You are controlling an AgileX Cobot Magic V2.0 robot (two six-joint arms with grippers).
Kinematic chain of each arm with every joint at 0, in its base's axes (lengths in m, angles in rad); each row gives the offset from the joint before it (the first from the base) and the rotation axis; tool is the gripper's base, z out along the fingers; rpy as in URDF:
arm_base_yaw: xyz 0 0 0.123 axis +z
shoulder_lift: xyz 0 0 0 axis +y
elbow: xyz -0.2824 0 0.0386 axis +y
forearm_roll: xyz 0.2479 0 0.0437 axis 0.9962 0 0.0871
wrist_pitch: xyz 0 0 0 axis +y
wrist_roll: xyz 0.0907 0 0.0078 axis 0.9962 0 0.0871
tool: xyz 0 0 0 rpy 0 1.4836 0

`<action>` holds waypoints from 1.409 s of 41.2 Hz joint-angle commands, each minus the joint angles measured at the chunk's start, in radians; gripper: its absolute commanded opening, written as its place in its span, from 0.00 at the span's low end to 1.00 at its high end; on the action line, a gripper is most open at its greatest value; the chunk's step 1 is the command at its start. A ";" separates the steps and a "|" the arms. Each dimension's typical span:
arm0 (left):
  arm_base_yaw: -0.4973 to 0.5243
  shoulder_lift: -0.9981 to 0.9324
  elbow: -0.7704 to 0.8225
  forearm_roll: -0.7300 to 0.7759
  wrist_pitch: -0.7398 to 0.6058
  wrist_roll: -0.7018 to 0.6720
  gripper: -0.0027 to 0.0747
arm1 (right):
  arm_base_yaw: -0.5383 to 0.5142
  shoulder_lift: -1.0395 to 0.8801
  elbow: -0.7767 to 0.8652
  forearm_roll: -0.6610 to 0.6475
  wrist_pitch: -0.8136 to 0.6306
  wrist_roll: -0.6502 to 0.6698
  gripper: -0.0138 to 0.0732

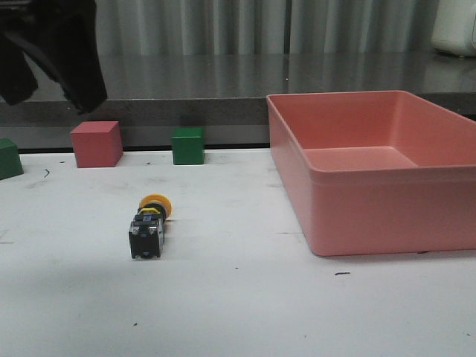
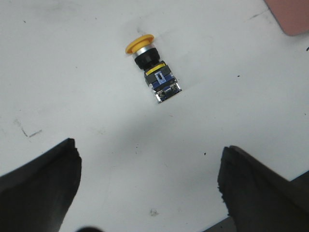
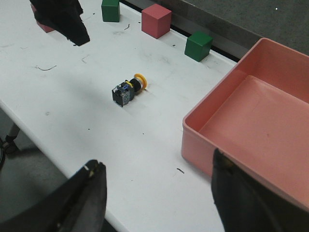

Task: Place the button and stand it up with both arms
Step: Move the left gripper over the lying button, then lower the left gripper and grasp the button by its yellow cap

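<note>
Left black two-finger pincer (image 2: 149,188): we see it spread, hovering clear above table.
Right black pincer (image 3: 157,198): spread, holding nothing.
Yellow-capped push-button switch (image 2: 153,69): ahead of left fingers, apart, lying sideways on white table (image 1: 245,312).
Look: yellow cap, black collar, bluish block.

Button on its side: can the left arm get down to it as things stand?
Probably yes. The button lies alone on bare table, the left gripper has its fingers spread wide above, and nothing stands between; the pink bin sits off to the side.
</note>
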 commanded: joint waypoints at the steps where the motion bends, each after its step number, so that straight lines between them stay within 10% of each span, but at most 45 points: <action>1: -0.007 0.036 -0.076 -0.016 0.007 -0.037 0.77 | -0.007 0.004 -0.027 -0.003 -0.064 -0.008 0.72; 58: -0.007 0.581 -0.430 -0.007 -0.015 -0.440 0.77 | -0.007 0.004 -0.027 -0.003 -0.064 -0.008 0.72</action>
